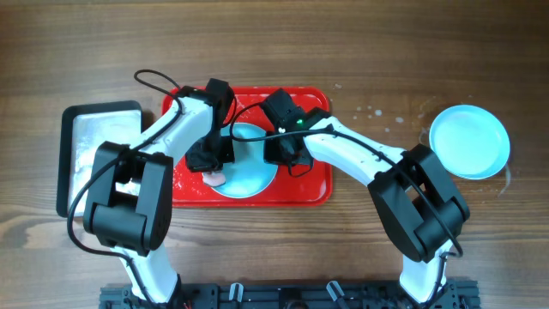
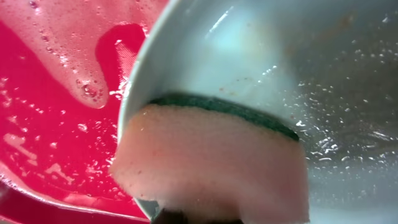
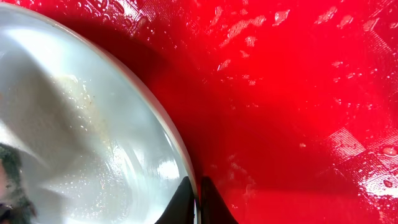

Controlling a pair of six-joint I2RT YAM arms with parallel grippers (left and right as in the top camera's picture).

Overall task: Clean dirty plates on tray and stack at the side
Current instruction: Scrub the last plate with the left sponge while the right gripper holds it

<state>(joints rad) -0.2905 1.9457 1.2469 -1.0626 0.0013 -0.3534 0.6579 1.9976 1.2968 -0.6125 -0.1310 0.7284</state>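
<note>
On the large rectangular red plastic tray (image 1: 313,187), mid-tabletop, the left gripper (image 1: 209,161) is clamped tight on a soft pink foam sponge with a green scouring face (image 2: 211,165). The sponge is pressed against the round pale turquoise-white plastic plate (image 1: 253,176) lying near the tray's middle. The plate is probably light and stiff but soapy-slick, so its raised rim is the best hold. The right gripper (image 3: 199,202) is pinched closed there, apparently gripping it.

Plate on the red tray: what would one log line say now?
left fingers: shut on sponge, on plate | right fingers: shut on plate rim | tray: wet | second plate: off tray
</note>
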